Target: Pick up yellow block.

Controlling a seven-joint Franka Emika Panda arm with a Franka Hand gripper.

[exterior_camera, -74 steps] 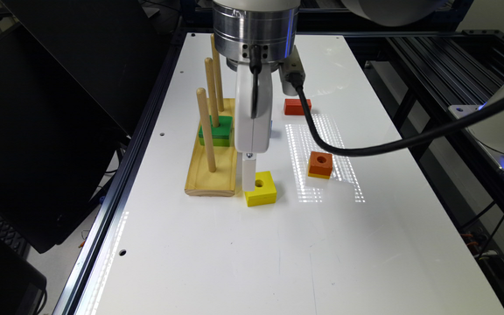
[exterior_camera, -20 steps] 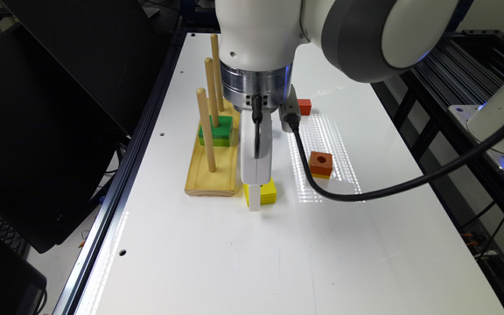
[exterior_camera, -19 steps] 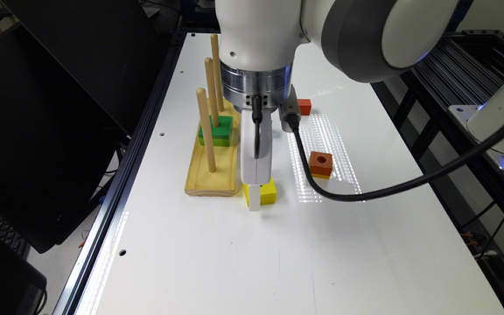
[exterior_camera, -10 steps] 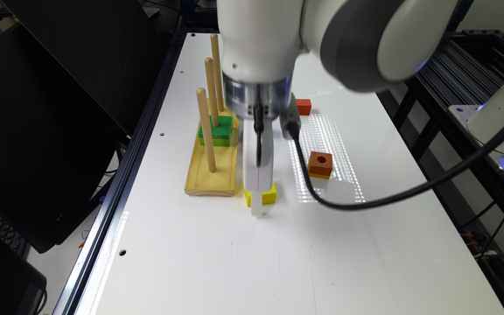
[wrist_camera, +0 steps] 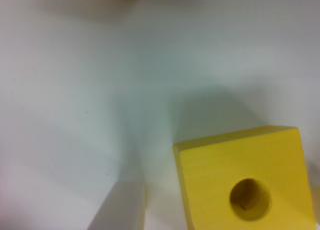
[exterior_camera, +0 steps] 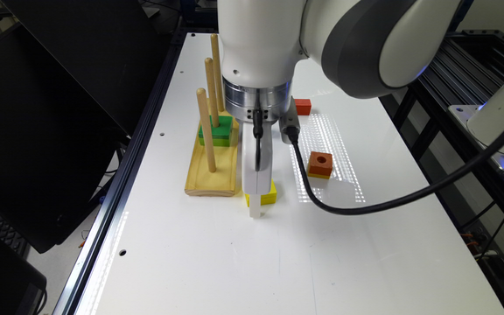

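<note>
The yellow block (exterior_camera: 268, 195) lies flat on the white table (exterior_camera: 278, 262), beside the front corner of the wooden peg stand. In the wrist view the yellow block (wrist_camera: 245, 182) is close up, its round hole facing the camera. My gripper (exterior_camera: 257, 209) is down at table level around the block and hides most of it in the exterior view. One white finger (wrist_camera: 120, 210) stands a small gap away from the block's side, not touching it. The gripper is open.
The wooden peg stand (exterior_camera: 210, 175) with three upright pegs carries a green block (exterior_camera: 217, 129) on its middle peg. An orange holed block (exterior_camera: 320, 164) and a red block (exterior_camera: 302, 106) lie toward the exterior view's right. Black panels (exterior_camera: 59, 109) border the table's left edge.
The gripper has come down from above the yellow block to table level around it. The block has stayed where it was.
</note>
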